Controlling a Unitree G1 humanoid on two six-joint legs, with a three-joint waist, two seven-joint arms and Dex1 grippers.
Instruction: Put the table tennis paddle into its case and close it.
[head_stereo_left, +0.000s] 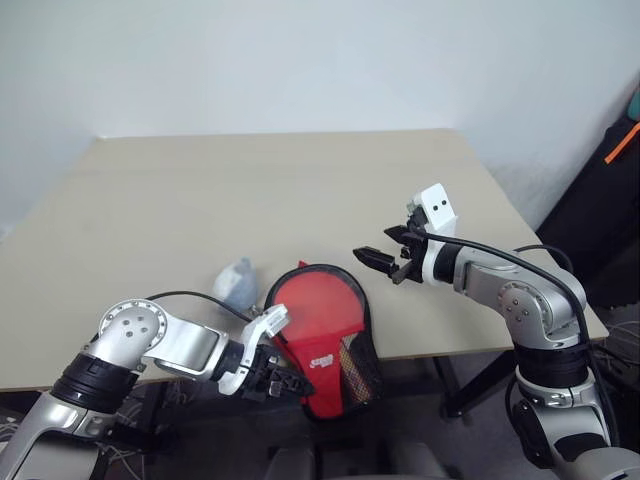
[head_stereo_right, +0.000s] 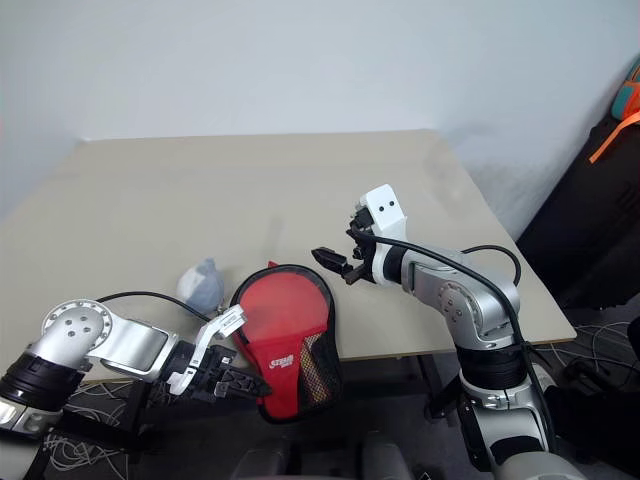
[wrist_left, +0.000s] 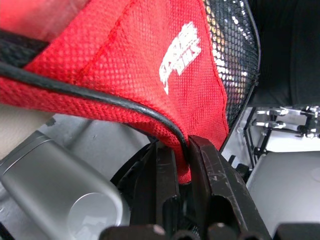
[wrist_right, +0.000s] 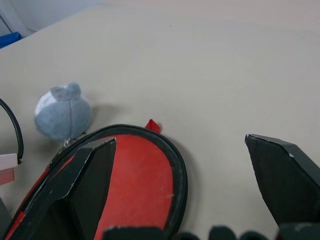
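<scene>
The case (head_stereo_left: 320, 305) lies red side up at the table's front edge, black edging around it, and its narrow end with the white label and mesh pocket (head_stereo_left: 358, 360) hangs over the edge. At the table edge, my left gripper (head_stereo_left: 285, 383) is shut on the case's lower hem; in the left wrist view the red fabric and black edging (wrist_left: 150, 65) are pinched between its fingers (wrist_left: 215, 175). Something tan shows behind the mesh. The paddle is hidden. My right gripper (head_stereo_left: 385, 262) hovers open above the table, just right of the case's round end (wrist_right: 140, 175).
A small fluffy grey-white ball (head_stereo_left: 237, 283) sits on the table (head_stereo_left: 250, 190) just left of the case. The tabletop stretches bare behind them. A black object with an orange strap (head_stereo_left: 610, 200) stands past the table's right edge.
</scene>
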